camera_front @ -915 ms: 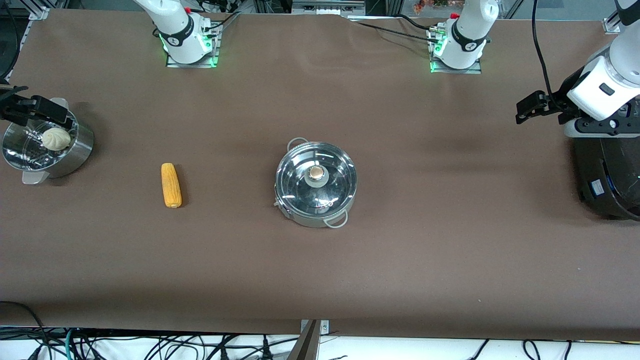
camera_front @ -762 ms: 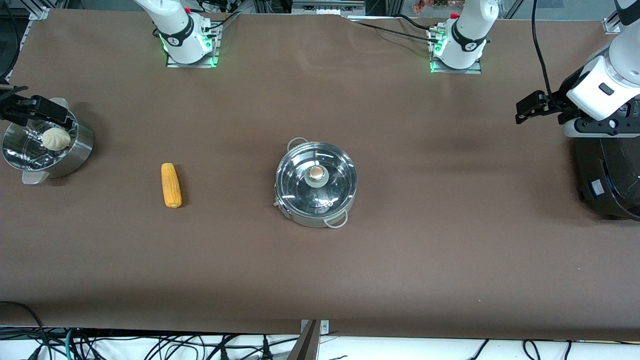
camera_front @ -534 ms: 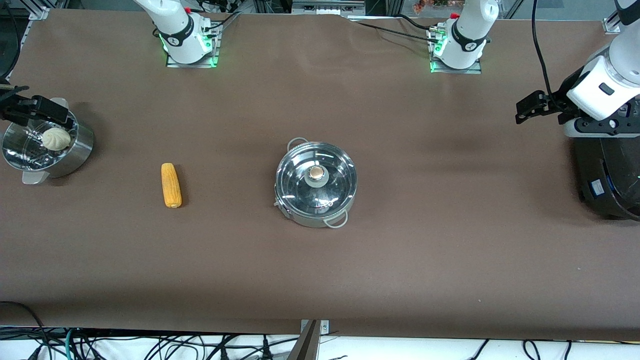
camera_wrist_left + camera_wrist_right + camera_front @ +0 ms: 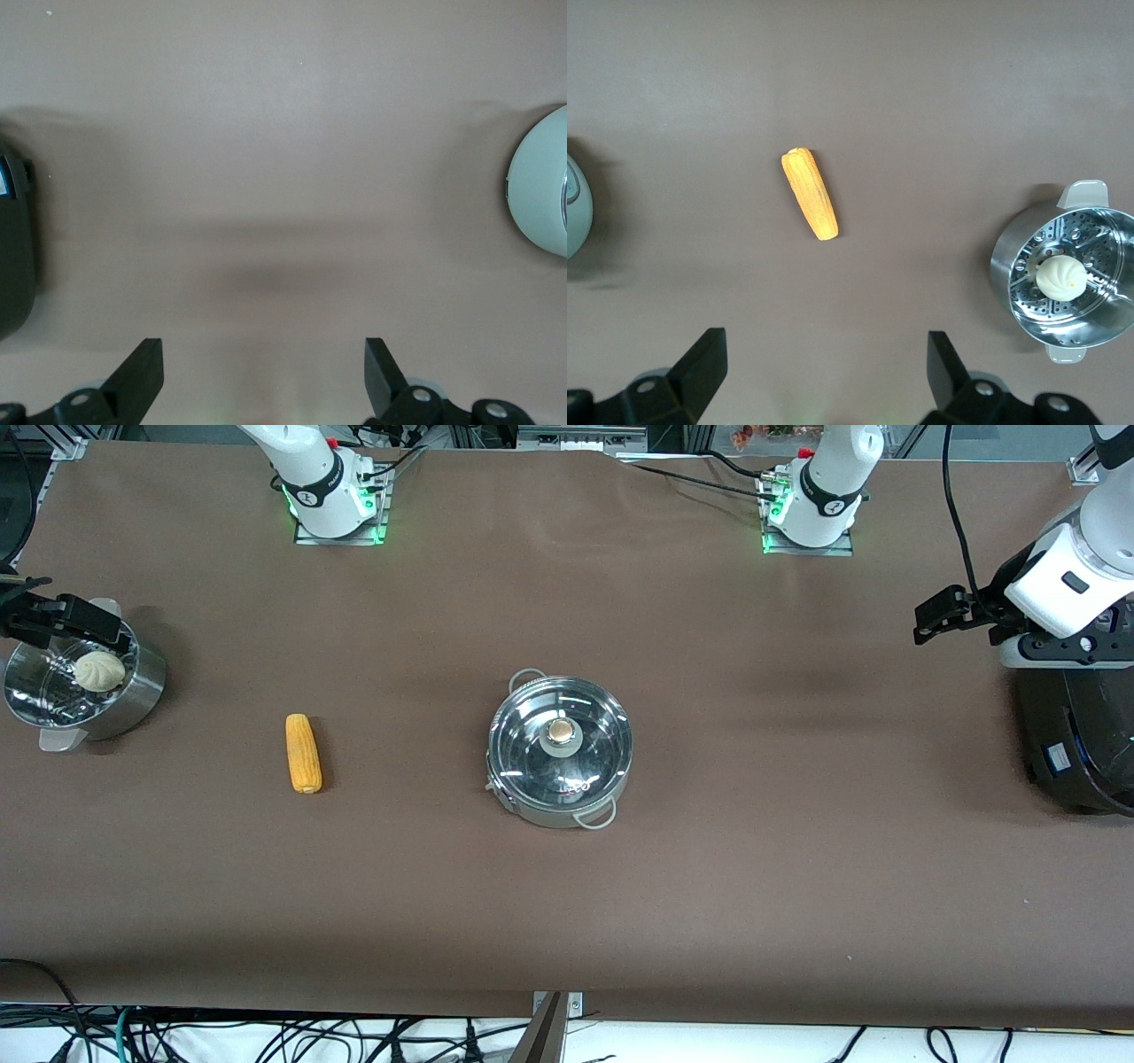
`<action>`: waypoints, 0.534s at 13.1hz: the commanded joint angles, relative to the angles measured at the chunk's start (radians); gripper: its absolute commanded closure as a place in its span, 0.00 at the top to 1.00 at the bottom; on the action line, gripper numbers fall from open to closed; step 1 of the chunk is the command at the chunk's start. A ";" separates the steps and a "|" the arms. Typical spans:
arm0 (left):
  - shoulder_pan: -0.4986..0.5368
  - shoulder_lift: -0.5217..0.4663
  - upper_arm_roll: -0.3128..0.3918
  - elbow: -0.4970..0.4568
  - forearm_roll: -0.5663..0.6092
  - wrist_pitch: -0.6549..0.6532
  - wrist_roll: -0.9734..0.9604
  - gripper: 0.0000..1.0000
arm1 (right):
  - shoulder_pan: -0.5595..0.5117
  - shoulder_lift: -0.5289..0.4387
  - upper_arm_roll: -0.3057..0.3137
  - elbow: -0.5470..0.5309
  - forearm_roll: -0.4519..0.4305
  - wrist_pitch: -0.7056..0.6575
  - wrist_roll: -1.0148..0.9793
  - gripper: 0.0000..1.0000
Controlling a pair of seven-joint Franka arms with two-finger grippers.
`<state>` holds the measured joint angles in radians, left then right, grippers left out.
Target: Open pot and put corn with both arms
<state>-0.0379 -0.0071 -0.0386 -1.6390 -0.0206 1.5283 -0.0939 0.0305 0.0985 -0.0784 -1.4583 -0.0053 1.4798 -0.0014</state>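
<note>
The steel pot (image 4: 560, 775) stands mid-table with its glass lid (image 4: 589, 735) and tan knob (image 4: 560, 731) on. The corn (image 4: 303, 753) lies on the table toward the right arm's end. It also shows in the right wrist view (image 4: 810, 205). My right gripper (image 4: 66, 620) is open and empty, up over the steamer basket's rim; it shows in its wrist view (image 4: 824, 354) too. My left gripper (image 4: 943, 613) is open and empty, up beside the black cooker, and over bare table in its wrist view (image 4: 261, 359). The pot's edge shows in both wrist views (image 4: 540, 181) (image 4: 574, 205).
A perforated steel steamer basket (image 4: 133, 691) with a white bun (image 4: 99, 670) stands at the right arm's end; it also shows in the right wrist view (image 4: 1010, 266). A big black cooker (image 4: 1076, 726) stands at the left arm's end. Cables hang below the table's front edge.
</note>
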 commanded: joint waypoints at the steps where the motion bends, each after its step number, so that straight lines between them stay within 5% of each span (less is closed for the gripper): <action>1: -0.002 0.012 0.002 0.034 -0.010 -0.023 0.003 1.00 | 0.000 0.003 0.002 0.018 0.008 -0.016 -0.002 1.00; 7: 0.001 0.022 0.003 0.051 -0.009 -0.022 -0.010 1.00 | 0.000 0.003 0.002 0.016 0.010 -0.016 -0.002 1.00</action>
<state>-0.0377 -0.0060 -0.0386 -1.6321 -0.0206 1.5283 -0.0952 0.0305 0.0985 -0.0784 -1.4583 -0.0053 1.4798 -0.0014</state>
